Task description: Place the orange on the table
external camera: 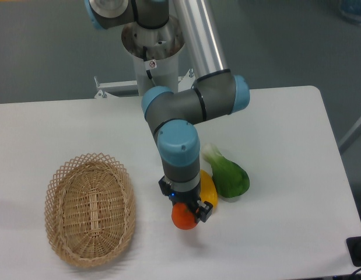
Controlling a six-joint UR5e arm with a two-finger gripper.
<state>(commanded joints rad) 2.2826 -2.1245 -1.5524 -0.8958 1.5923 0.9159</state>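
The orange (182, 217) is a small round orange-red fruit, low and centre in the camera view. My gripper (186, 213) points down over it with its black fingers on both sides of the fruit, shut on it. The orange is at or just above the white table (285, 233); a faint shadow lies right beneath it. I cannot tell if it touches the surface. The top of the orange is hidden by the gripper.
An oval wicker basket (90, 208) lies to the left, nothing in it. An elongated yellow-orange fruit (209, 186) lies just right of the gripper, beside a green vegetable (230, 175). The arm's base stands at the back centre.
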